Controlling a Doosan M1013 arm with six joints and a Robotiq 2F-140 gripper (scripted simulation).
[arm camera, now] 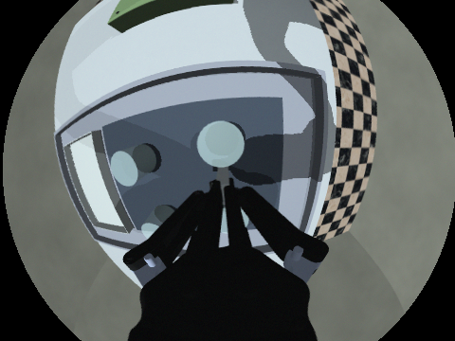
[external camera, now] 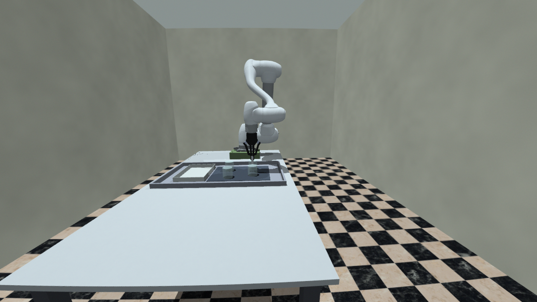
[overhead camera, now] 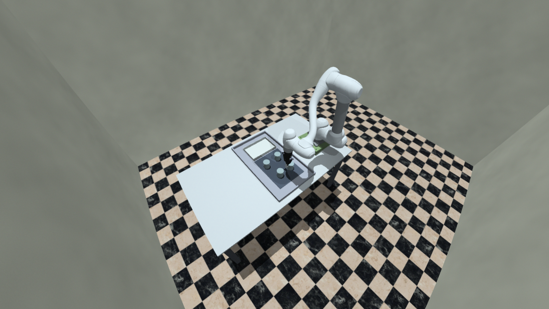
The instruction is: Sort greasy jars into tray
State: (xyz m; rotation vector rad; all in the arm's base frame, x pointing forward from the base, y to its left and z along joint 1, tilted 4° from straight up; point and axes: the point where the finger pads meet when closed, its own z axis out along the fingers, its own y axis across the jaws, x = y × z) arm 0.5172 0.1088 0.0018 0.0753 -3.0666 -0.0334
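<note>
Four pale glass jars stand on the dark drying mat (overhead camera: 282,184) (arm camera: 190,118). The jar nearest the arm's base (overhead camera: 291,167) (arm camera: 221,142) stands just beyond my fingertips. Another jar (overhead camera: 280,173) (external camera: 252,170) is on the opposite side of the fingers, mostly hidden by them in the wrist view. The two others are a jar (overhead camera: 277,156) (arm camera: 124,169) and a jar (overhead camera: 266,164) (arm camera: 152,230) on the tray side. The white tray (overhead camera: 260,149) (external camera: 195,172) (arm camera: 97,185) holds no jar. My gripper (arm camera: 224,173) is shut and empty, low and close to the first jar; contact cannot be told.
Mat and tray lie on a grey surface with a raised dark edge (external camera: 221,184) (arm camera: 318,118) around it. A green block (overhead camera: 321,148) (external camera: 243,154) is by the arm's base. The pale table (overhead camera: 215,199) extends out on the side away from the arm.
</note>
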